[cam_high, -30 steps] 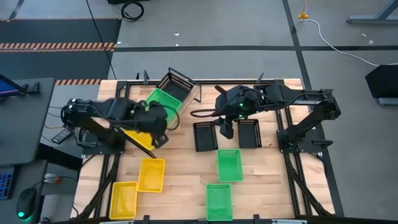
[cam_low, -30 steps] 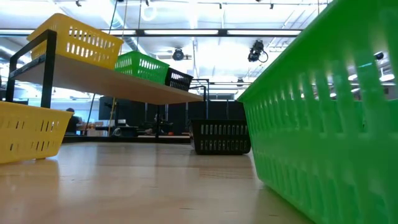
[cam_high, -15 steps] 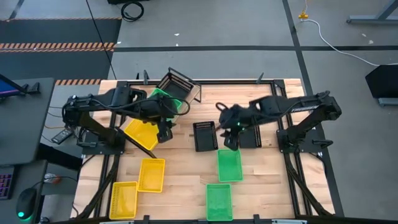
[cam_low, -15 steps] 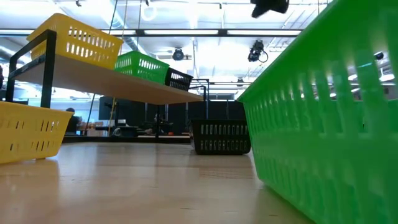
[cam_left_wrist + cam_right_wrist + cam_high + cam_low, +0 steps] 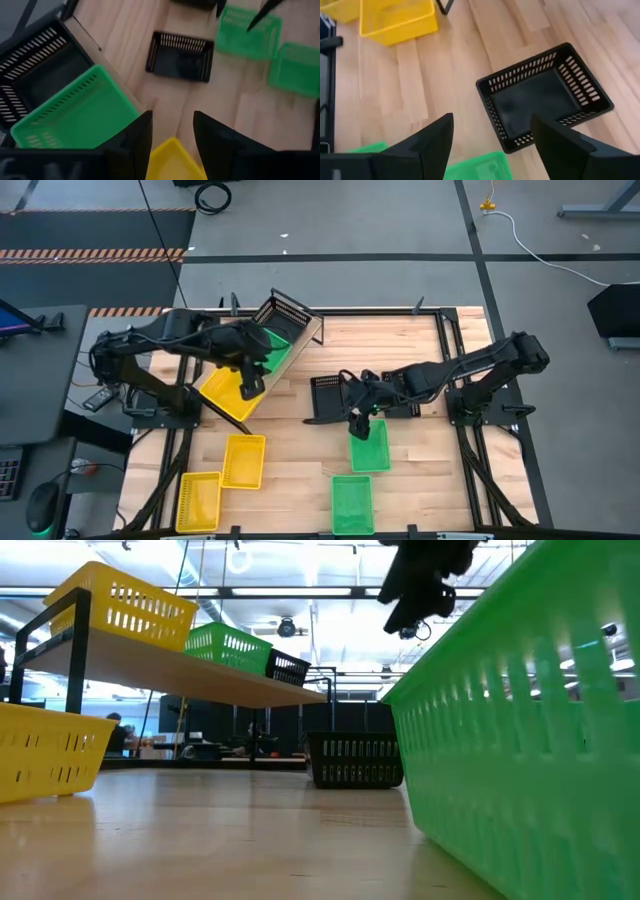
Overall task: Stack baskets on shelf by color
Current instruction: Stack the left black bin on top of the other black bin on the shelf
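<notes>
Hovering with its fingers spread wide and nothing between them, the right gripper (image 5: 358, 423) now sits well above the far rim of a green basket (image 5: 368, 446) on the table, having swung down from over the two black baskets a second ago. Its wrist view shows the wide gap between the fingers, with green mesh showing below it and one black basket (image 5: 546, 103) just beyond. This looks like the start of a pick on that green basket, though no grip is made yet. A second green basket (image 5: 352, 503) lies near the table's front edge.

The left gripper (image 5: 250, 386) has drawn back over the shelf (image 5: 311, 326), above the yellow basket (image 5: 228, 391) resting there; its fingers stand apart and hold nothing, the yellow rim showing between them in its wrist view. Beside the yellow one on the shelf sit a green basket (image 5: 265, 345) and a black one (image 5: 284, 316).

By my reading each colour has one basket shelved. Two yellow baskets (image 5: 243, 461) remain on the table, as do the two black and two green, so six are left to stack.
</notes>
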